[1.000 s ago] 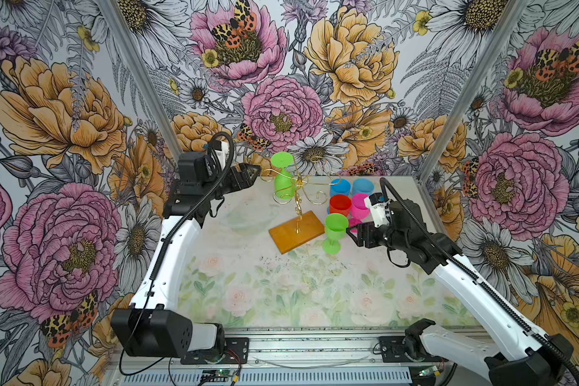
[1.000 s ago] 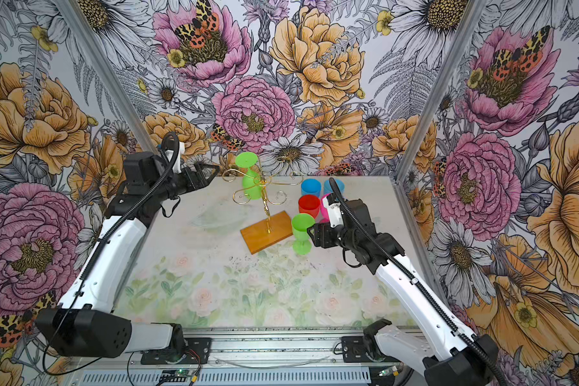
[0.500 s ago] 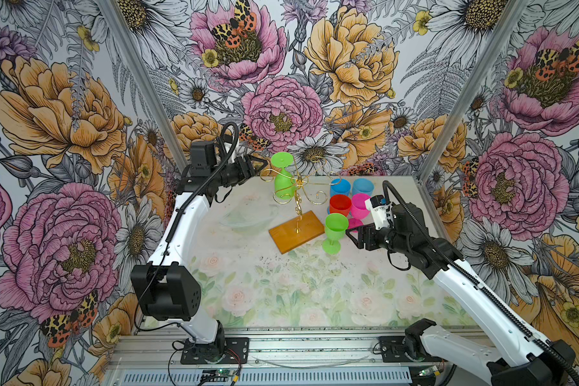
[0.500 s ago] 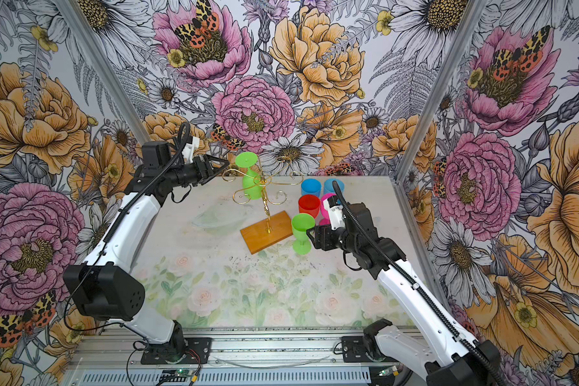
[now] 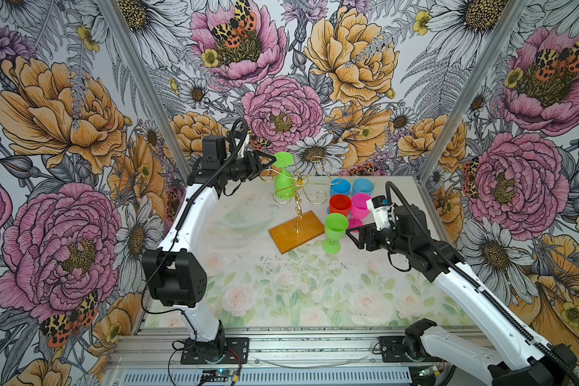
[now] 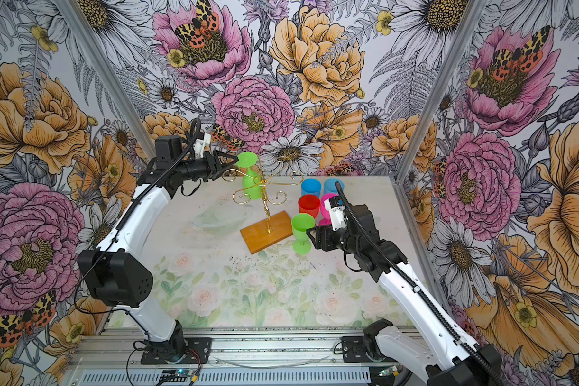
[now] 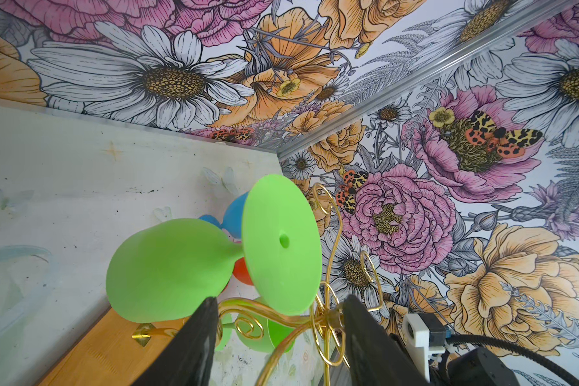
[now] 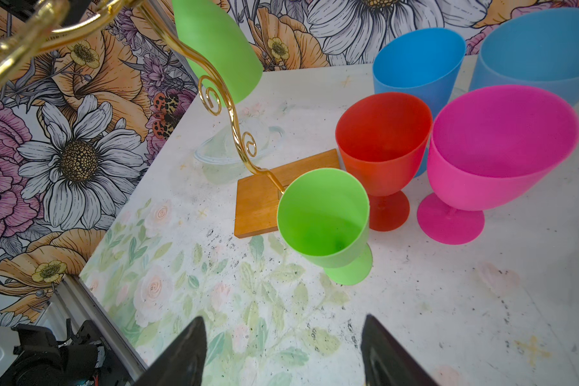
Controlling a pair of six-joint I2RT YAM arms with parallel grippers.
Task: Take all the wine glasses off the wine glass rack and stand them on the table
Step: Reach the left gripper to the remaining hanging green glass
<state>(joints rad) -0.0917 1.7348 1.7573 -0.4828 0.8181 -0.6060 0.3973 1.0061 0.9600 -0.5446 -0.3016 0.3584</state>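
table: pale floral top [image 5: 281, 284], bare at the front, all the stuff sits mid to back

right hand: [image 5: 351, 235] well above the table on the right side, fingers [image 8: 188, 351] spread wide with nothing between them. It points at the standing green glass and sits higher up and to the side, not touching

standing green glass: [image 5: 335, 227] upright on its foot, right at the corner of the rack's base

wine glass rack: [image 5: 295, 232] gold wire thing, twisted post rising from a flat orange-brown wooden base [image 6: 264, 234] that lies at an angle on the table

red and pink glasses: red [image 5: 340, 205] and pink [image 5: 360, 207], upright side by side just behind the green one

blue glasses: two of them [image 5: 340, 187] and [image 5: 362, 186], upright, in the row behind the red and pink

wine glass: green [image 5: 284, 183], still on the rack. It hangs upside down from a curled arm [image 7: 264, 310] on the rack's far left side, foot up top, bowl down

left hand: [image 5: 269, 165] up at rack height, tips just beside the glass's foot. Fingers [image 7: 194, 344] stand apart with the curled wire arm running between them, nothing pinched. One finger's tip overlaps the bowl's edge in the wrist view, and contact can't be made out
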